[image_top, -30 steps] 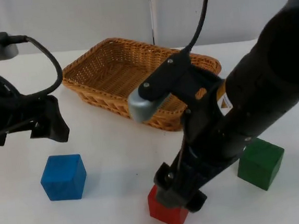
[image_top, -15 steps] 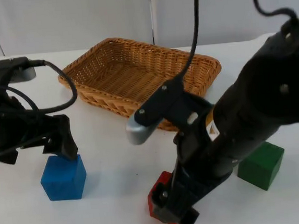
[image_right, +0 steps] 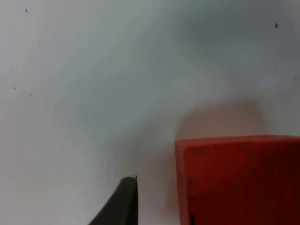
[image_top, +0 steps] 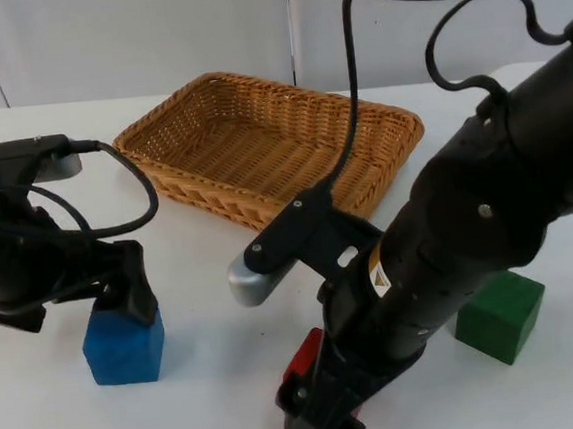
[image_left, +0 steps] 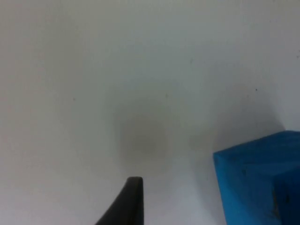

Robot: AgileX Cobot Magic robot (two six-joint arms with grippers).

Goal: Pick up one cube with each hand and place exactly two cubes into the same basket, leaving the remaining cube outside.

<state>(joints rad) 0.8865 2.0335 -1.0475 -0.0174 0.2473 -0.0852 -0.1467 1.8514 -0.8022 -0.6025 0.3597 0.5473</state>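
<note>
On the white table (image_top: 221, 381) the left gripper (image_top: 123, 294) is down at the far edge of the blue cube (image_top: 123, 346), which sits at the near left; from the top it is touching or nearly touching the cube's top, but whether its fingers are spread or closed on anything cannot be made out. The left wrist view has one black fingertip (image_left: 125, 204) over bare table with the blue cube (image_left: 260, 178) just beside it, a gap of table between them. The right gripper (image_top: 319, 417) is low at the near middle, over the red cube (image_top: 305, 353), most of which is hidden under the arm; how far its fingers stand apart cannot be told either. In the right wrist view a black fingertip (image_right: 119, 204) stands just beside the red cube (image_right: 239, 180), apart from its face. The green cube (image_top: 499, 316) rests on the table at the near right, well apart from the other two. The wicker basket (image_top: 382, 161) lies at the far middle with no cube in it.
</note>
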